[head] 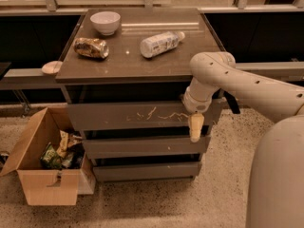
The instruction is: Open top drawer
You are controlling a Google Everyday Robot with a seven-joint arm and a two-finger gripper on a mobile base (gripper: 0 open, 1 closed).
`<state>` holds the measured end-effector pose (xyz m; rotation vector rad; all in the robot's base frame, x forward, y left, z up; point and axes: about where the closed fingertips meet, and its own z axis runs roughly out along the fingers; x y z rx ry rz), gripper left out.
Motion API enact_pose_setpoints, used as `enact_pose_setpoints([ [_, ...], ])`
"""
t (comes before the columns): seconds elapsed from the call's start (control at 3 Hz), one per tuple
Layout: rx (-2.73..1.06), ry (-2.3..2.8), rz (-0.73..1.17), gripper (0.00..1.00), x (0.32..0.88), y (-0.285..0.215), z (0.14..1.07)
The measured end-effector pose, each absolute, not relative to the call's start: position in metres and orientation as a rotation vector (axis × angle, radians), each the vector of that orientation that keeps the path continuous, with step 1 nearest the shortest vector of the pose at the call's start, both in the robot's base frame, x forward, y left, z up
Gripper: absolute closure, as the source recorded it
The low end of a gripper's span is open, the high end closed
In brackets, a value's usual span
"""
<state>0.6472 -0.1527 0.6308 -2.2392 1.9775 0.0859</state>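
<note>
We see the top drawer [118, 118] just under the cabinet's surface [128, 63], its long axis running left to right and its scratched front facing us, above two narrower drawers [142, 147]. The gripper [195, 127] hangs pointing downward in front of the drawer's right end, overlapping its lower edge. We cannot tell whether it is open or closed, but it is not gripping anything.

Tool [195, 127] is hanging just below the tabletop's [142, 68] front right corner, in front of the top drawer's [118, 117] right end. Bowl [105, 22], crumpled can [91, 47] and lying bottle [160, 43] are crowding the back half. Cardboard box [42, 175] is blocking the floor below the front left corner.
</note>
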Motion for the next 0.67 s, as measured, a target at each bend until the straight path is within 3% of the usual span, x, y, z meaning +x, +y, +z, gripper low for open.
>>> enact_pose_setpoints([
  [0.67,-2.228,1.982,0.084,0.49,0.6409,-0.1533,0.6388],
])
